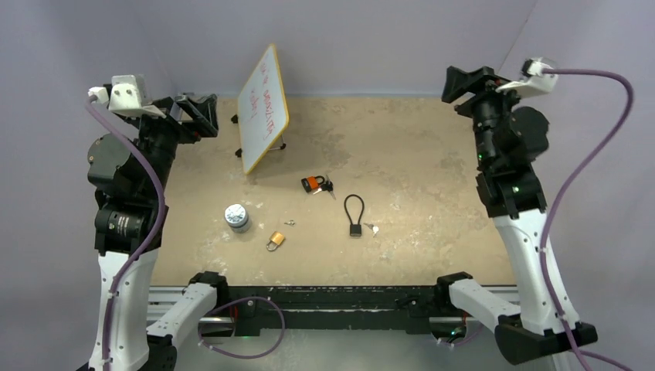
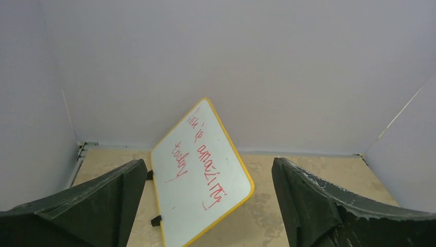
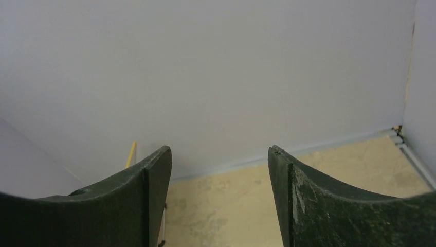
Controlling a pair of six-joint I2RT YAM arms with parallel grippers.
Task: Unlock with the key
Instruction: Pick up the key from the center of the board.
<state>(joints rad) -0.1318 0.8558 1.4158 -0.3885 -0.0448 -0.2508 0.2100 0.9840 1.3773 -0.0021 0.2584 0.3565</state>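
Cable padlock [image 1: 354,216], black with a thin looped shackle, lies a little right of the middle of the tabletop [image 1: 417,154], toward the near edge. We see a silver key [image 1: 373,229] just beside its body on the right.

Both arms are raised over the far corners. The left gripper [image 1: 199,116] hangs above the far left corner. In its wrist view we see its dark fingers [image 2: 103,200] spread wide, with nothing between them. The right gripper [image 1: 466,83] hangs above the far right corner. Its fingers [image 3: 319,206] also stand well apart and hold nothing, and past them we see wall, bare tabletop and the yellow edge of a whiteboard.

A yellow-framed whiteboard [image 1: 263,108] stands tilted on black feet near the far edge, left of centre, with red handwriting on it.

A small round container [image 1: 237,217] with a pale lid sits left of centre, toward the near edge.

An orange-and-black padlock [image 1: 312,184] lies about mid-tabletop, farther back than the cable padlock, and a bunch of keys [image 1: 329,185] touches its right side.

A brass padlock [image 1: 276,240] lies nearest the near edge, between the round container and the cable padlock. A loose key [image 1: 290,222] rests just beyond it, and the two do not touch.
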